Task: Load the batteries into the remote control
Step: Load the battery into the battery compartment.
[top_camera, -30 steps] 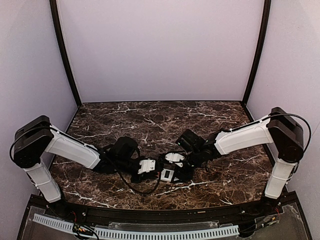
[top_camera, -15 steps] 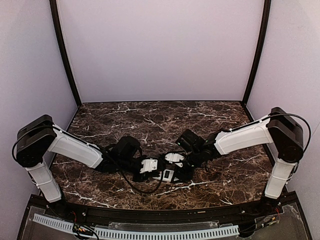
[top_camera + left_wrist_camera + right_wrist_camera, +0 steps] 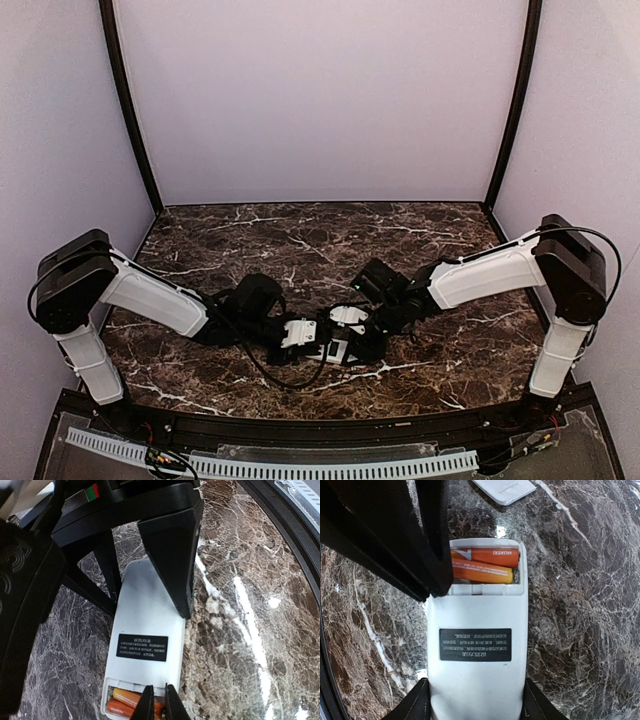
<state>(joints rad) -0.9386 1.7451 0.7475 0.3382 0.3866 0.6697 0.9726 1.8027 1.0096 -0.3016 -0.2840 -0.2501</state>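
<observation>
The remote control (image 3: 476, 670) lies back up on the marble, its dark label showing and its battery bay uncovered. Two orange batteries (image 3: 485, 565) lie side by side in the bay. My right gripper (image 3: 476, 706) is shut on the remote's sides at the end away from the bay. My left gripper (image 3: 156, 703) is shut, and its thin tips rest over the batteries (image 3: 131, 702) at the bay's edge with nothing between them. In the top view both grippers meet over the remote (image 3: 335, 349) at the table's near middle.
A small loose white cover plate (image 3: 507, 489) lies on the marble just past the remote's bay end. The table's curved black front rim (image 3: 280, 535) runs close by. Dark marble stretches away behind both arms.
My left gripper has slid a little to the right onto the remote's bay end and its tips have drawn slightly closer. The right arm and the remote have not moved.
</observation>
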